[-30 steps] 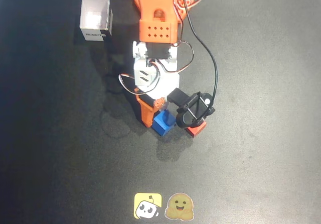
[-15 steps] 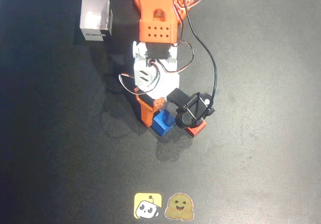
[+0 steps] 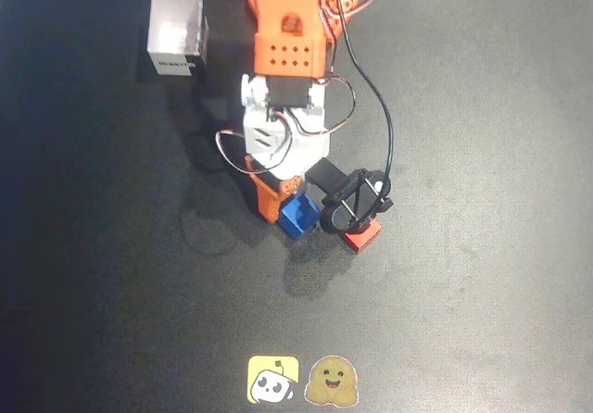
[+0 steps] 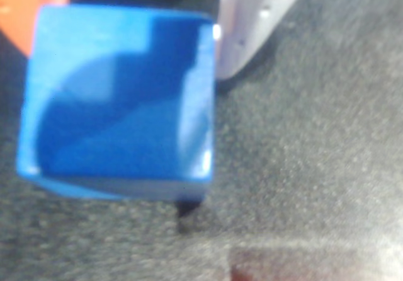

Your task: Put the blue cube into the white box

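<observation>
Up close, blue cube (image 4: 119,98): glossy plain faces, shadowed, blurred edges.

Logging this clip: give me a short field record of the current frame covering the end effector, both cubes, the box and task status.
end effector: closed on the blue cube
blue cube: held between the fingers at mid-table in the overhead view; fills the wrist view
red cube: on the table just right of the blue cube in the overhead view
white box: upper left, open top, nothing visible inside
task status: cube grasped, not yet in the box
</observation>
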{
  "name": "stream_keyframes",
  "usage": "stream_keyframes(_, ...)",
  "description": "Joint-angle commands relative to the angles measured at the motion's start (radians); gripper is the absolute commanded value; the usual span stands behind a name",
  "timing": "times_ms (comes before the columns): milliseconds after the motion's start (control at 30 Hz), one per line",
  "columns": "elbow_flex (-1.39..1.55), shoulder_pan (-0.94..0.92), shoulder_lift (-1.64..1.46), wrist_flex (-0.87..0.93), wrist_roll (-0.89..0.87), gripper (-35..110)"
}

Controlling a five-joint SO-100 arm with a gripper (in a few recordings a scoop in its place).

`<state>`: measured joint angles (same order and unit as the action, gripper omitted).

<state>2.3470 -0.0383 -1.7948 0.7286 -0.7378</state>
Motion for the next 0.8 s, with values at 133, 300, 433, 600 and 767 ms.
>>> stream_keyframes(133, -0.100, -0.012, -0.072, 0.098, -0.006, 0)
stream_keyframes(300, -0.132, -0.017, -0.083, 0.141, -0.003, 0)
stream_keyframes(433, -0.137, -0.021, -0.124, 0.175, -0.005, 0)
stream_keyframes(600, -0.146, -0.028, -0.179, 0.222, -0.012, 0)
stream_keyframes(767, -0.192, -0.044, -0.213, 0.301, -0.032, 0)
